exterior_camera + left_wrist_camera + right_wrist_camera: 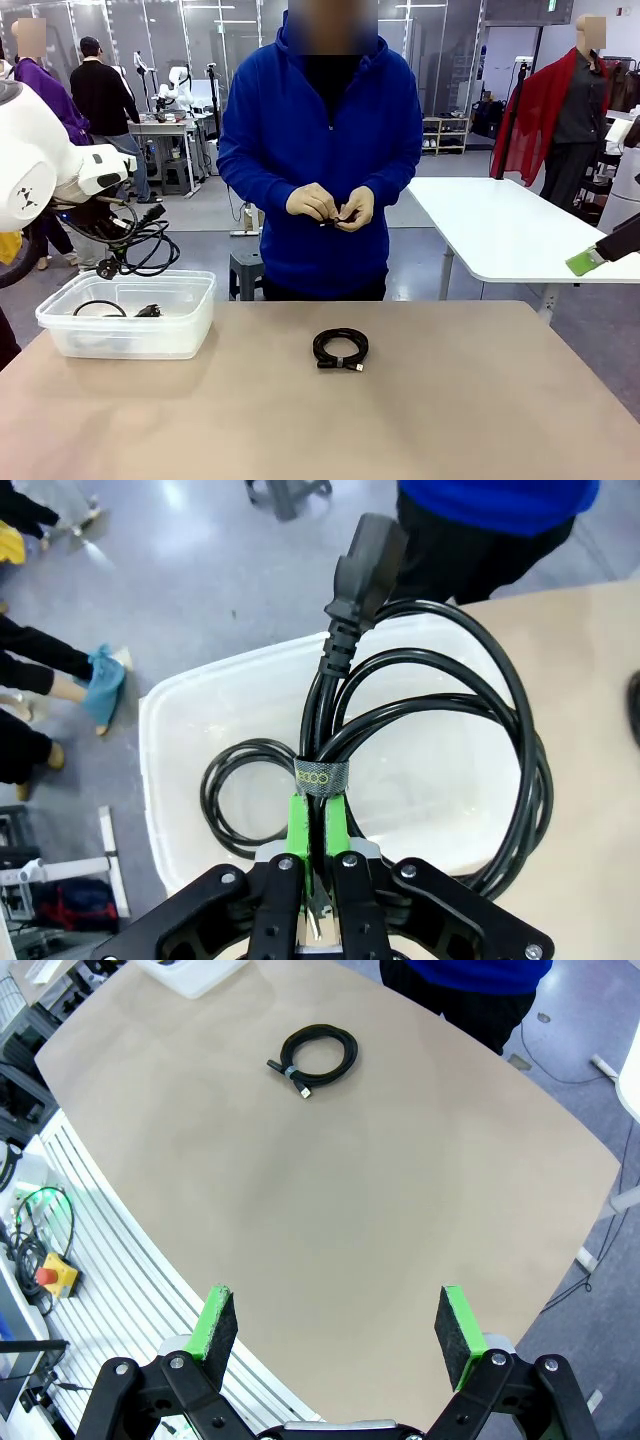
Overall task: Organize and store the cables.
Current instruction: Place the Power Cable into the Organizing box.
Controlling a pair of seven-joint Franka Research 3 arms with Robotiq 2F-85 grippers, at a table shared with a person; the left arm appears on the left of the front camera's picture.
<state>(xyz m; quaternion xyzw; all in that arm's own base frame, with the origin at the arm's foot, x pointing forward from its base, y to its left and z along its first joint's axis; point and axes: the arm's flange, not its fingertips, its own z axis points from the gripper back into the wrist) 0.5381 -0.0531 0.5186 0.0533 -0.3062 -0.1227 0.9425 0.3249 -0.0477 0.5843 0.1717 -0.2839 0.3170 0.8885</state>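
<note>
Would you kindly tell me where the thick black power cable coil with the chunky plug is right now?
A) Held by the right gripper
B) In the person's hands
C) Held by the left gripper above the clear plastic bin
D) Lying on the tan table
C: the left gripper is shut on the thick black power cable coil at its tie, above the clear plastic bin.

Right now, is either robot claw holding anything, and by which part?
The left gripper pinches the power cable at its tie band; the right gripper holds nothing.
</note>
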